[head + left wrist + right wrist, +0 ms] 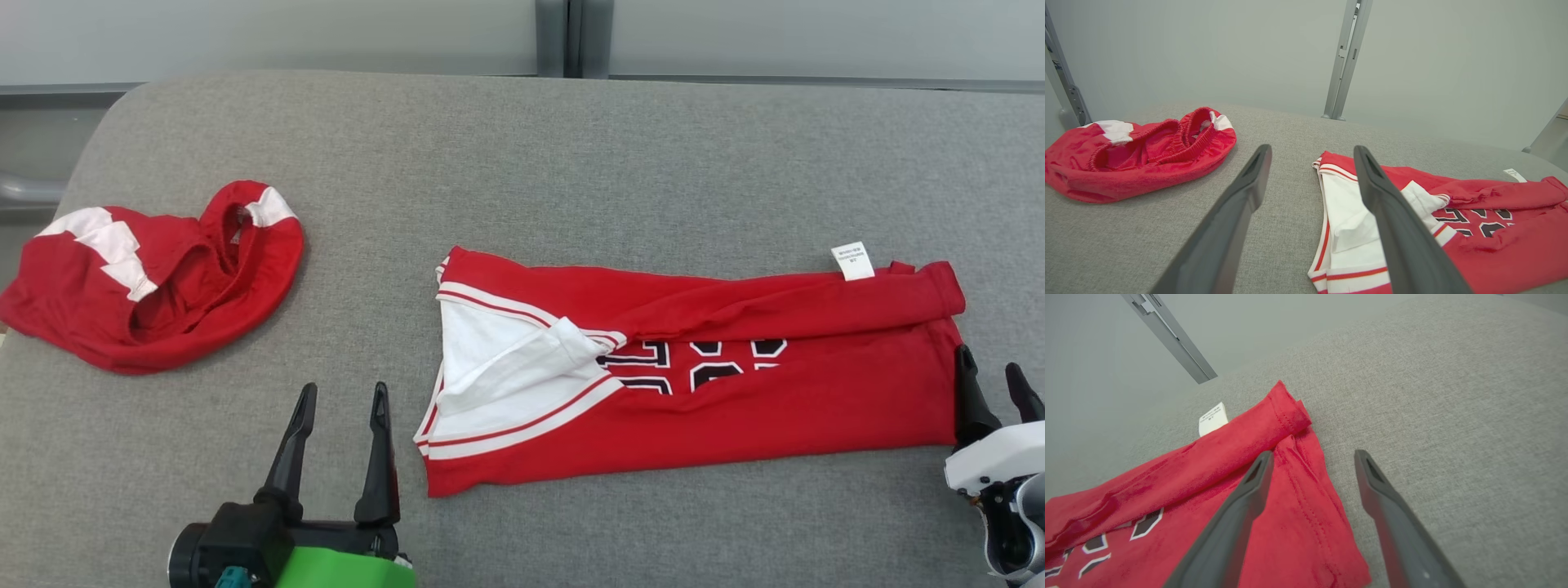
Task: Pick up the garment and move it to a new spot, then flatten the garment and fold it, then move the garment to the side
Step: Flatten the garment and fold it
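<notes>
Center-right, we see the folded red jersey on the grey surface; left gripper lower left, right gripper by its right hem, both spread apart, empty; red shorts upper left.

Garment: red, white inner panel, red-and-white striped trim, black numerals edged white, white tag. Second red-and-white cloth beyond left claw, black fingers, green mount. Tabletop grey weave.
</notes>
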